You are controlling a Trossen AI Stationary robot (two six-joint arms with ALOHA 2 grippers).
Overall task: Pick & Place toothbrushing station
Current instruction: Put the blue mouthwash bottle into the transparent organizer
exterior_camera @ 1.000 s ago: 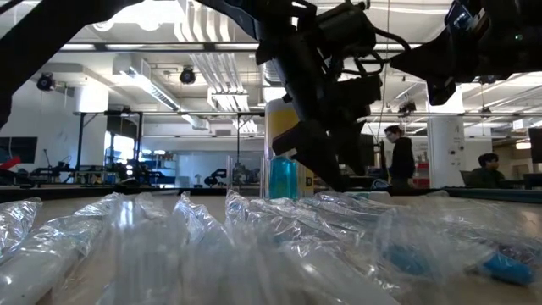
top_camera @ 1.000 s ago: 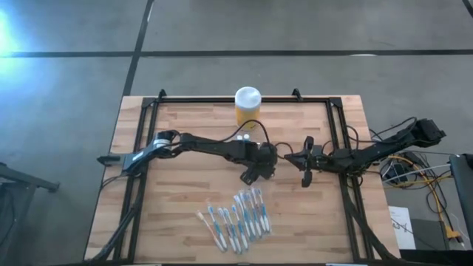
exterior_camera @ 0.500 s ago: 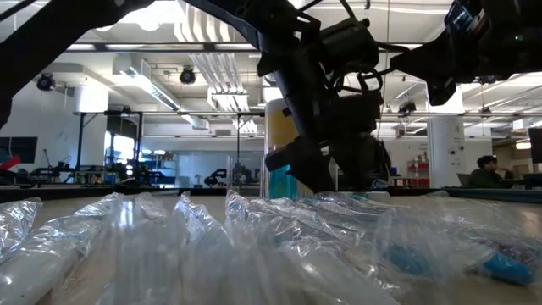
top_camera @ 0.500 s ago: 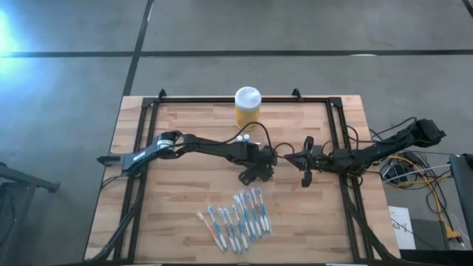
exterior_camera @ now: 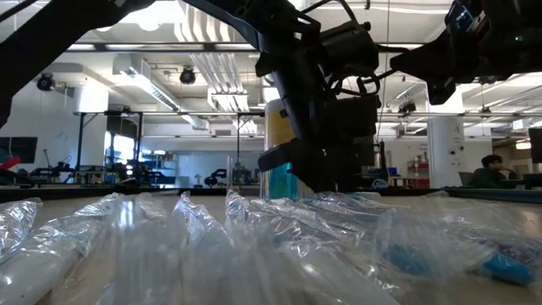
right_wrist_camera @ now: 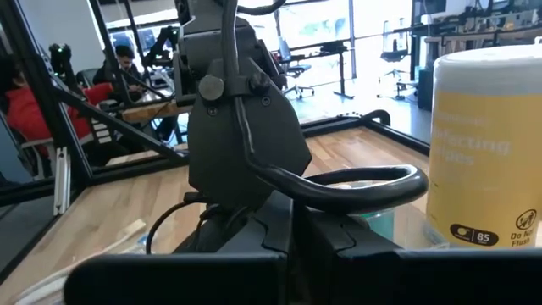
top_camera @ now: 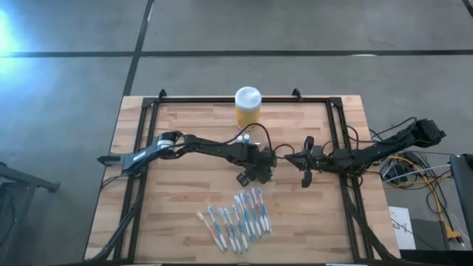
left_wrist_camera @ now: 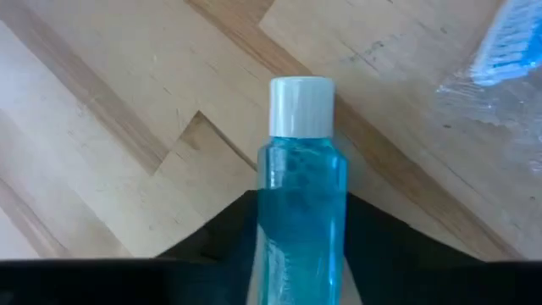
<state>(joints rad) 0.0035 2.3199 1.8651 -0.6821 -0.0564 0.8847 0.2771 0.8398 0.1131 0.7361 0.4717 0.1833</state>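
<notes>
Light wood planking in straight, parallel strips is seen on the table (top_camera: 185, 192), framed in black rails. A yellow jar (top_camera: 247, 109) with a white lid sits at 12 o'clock. A clear blue bottle (left_wrist_camera: 301, 220) is topped by a white cap. Blue-and-white toothbrushes (top_camera: 236, 218) in clear wrap lie at 6 o'clock. Both arms are black.

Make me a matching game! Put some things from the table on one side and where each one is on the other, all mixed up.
Things
1. tall yellow plastic jar with white lid
2. small blue see-through bottle with white cap
3. plastic-wrapped toothbrushes
4. dark right gripper

Places
A. at the dark left gripper, mid-table
B. shut, right of the table's middle
C. standing at the table's far edge
D. lying in a row nearest the low camera

Pairs: 1-C, 2-A, 3-D, 4-B
</notes>
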